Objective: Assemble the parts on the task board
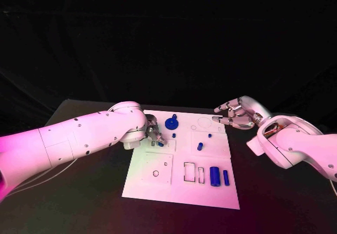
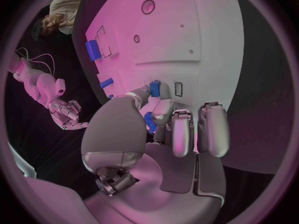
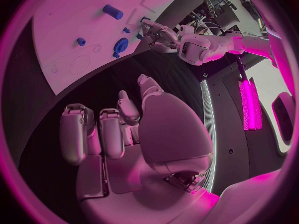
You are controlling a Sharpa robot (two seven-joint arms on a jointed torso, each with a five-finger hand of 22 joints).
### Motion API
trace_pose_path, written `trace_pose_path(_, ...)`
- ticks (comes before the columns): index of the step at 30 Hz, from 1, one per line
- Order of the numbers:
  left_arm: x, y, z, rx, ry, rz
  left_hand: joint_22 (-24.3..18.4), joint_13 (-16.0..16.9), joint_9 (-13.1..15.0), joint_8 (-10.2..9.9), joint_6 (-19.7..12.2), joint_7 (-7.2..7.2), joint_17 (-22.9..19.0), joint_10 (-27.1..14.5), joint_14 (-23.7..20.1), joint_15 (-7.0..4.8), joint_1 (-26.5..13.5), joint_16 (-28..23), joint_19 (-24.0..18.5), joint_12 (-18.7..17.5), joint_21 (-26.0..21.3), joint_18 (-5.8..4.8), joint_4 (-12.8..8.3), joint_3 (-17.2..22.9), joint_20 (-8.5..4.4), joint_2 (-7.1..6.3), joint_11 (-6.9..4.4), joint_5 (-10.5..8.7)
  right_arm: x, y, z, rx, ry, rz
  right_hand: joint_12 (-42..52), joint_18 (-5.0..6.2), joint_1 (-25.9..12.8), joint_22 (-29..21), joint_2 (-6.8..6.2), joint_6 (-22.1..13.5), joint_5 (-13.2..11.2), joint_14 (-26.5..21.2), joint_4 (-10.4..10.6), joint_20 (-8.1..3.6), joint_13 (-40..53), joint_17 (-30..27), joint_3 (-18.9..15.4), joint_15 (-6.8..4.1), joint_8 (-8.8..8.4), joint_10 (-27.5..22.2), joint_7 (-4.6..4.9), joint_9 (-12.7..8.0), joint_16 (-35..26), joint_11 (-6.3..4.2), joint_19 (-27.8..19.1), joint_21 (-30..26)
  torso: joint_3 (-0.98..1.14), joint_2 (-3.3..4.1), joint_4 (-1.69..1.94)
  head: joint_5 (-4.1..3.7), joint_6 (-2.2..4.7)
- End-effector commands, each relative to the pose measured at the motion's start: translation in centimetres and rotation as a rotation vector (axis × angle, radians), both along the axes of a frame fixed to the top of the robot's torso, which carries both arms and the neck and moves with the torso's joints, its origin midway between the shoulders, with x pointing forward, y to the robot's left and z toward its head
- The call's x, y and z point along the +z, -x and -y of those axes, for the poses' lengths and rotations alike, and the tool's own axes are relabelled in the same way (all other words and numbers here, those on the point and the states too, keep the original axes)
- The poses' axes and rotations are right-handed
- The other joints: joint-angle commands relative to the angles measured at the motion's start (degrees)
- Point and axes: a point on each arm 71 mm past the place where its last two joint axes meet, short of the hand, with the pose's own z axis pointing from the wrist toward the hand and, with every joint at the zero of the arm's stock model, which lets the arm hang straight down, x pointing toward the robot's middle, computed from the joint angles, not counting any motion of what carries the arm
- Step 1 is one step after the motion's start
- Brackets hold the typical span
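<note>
The white task board (image 1: 184, 168) lies in the middle of the black table (image 1: 84, 195). The left hand (image 1: 153, 132) sits over the board's left side, fingers pinched on a small blue part (image 2: 149, 122), just beside a blue peg (image 2: 155, 88) standing in the board. The right hand (image 1: 235, 114) hovers off the board's far-right corner, fingers loosely curled, holding nothing. The part looks light, rigid and smooth, likely slippery; a fingertip pinch across its sides seems best.
</note>
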Motion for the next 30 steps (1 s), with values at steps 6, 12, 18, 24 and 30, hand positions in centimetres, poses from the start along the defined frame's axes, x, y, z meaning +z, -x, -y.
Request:
trace_pose_path(6, -0.17, 0.06, 0.02, -0.002, -0.03, -0.023, 0.2, 0.2, 0.2, 0.4, 1.5, -1.11, 9.5, 0.4, 4.5, -0.43, -1.1, -0.3, 0.5, 0.4, 0.3, -0.74, 0.2, -0.9, -0.13, 0.24, -0.09, 0.18, -0.05, 0.07, -0.13, 0.013, 0.01, -0.002, -0.2, 0.33, -0.3, 7.3, 0.12, 0.3, 0.2, 3.0, 0.2, -0.11, -0.1, 2.7, -0.1, -0.37, 0.24, -0.1, -0.14, 0.1, -0.3, -0.11, -0.3, -0.3, 0.01, 0.01, -0.03, -0.07, -0.08)
trace_pose_path(12, -0.16, 0.01, 0.12, -0.002, -0.03, -0.023, 0.2, 0.3, 0.3, 0.5, 1.7, -1.1, 9.5, 0.6, 4.5, -0.43, -2.5, -0.3, 0.5, 0.6, 0.3, -0.75, 1.1, -1.9, -0.13, 1.19, -0.09, 0.18, -0.05, 0.09, -0.16, 0.014, 0.01, -0.002, -0.2, 0.33, -0.3, 7.3, 0.12, 0.3, 0.2, 3.0, 0.2, -0.11, -0.1, 2.7, -0.1, -0.37, 0.24, -0.1, -0.14, 0.1, -0.3, -0.11, -0.3, -0.3, -0.01, 0.03, 0.03, -0.15, 0.02)
trace_pose_path(18, -0.17, 0.03, 0.29, -0.007, -0.033, -0.027, 0.2, 0.4, 0.4, 0.5, 1.8, -1.07, 9.5, 0.6, 4.5, -0.41, -3.3, -0.3, 0.5, 0.6, 0.3, -0.75, 1.4, -2.9, -0.12, 1.18, -0.06, 0.17, -0.05, 0.11, -0.16, 0.015, 0.01, -0.003, -0.1, 0.35, -0.4, 7.2, 0.13, 0.3, 0.2, 3.0, 0.4, -0.12, -0.1, 2.7, -0.2, -0.38, 0.28, -0.1, -0.15, 0.1, -0.4, -0.12, -0.4, -0.4, -0.01, 0.0, 0.03, -0.17, -0.07)
trace_pose_path(24, -0.2, 0.0, 0.26, -0.006, -0.039, -0.031, 0.4, 0.5, 0.4, 0.5, 1.9, -1.07, 9.5, 0.7, 4.5, -0.4, -4.3, -0.3, 0.5, 0.7, 0.4, -0.77, 1.9, -4.3, -0.11, 1.14, -0.05, 0.17, -0.04, 0.13, -0.16, 0.015, 0.01, -0.003, -0.1, 0.35, -0.4, 7.2, 0.13, 0.3, 0.2, 3.0, 0.4, -0.12, -0.1, 2.7, -0.2, -0.38, 0.28, -0.1, -0.15, 0.1, -0.4, -0.12, -0.4, -0.4, 0.0, -0.01, 0.01, -0.21, -0.11)
trace_pose_path(30, -0.24, -0.01, 0.22, -0.007, -0.044, -0.035, 0.4, 0.6, 0.5, 0.5, 2.0, -1.08, 9.5, 0.7, 4.5, -0.41, -4.4, -0.3, 0.5, 0.8, 0.4, -0.77, 2.0, -4.6, -0.1, 1.13, -0.06, 0.17, -0.05, 0.14, -0.13, 0.015, 0.011, -0.004, -0.2, 0.35, -0.4, 7.2, 0.11, 0.3, 0.2, 3.0, 0.4, -0.12, -0.1, 2.7, -0.3, -0.39, 0.28, -0.2, -0.16, 0.1, -0.4, -0.12, -0.4, -0.4, 0.0, -0.02, 0.0, -0.24, -0.14)
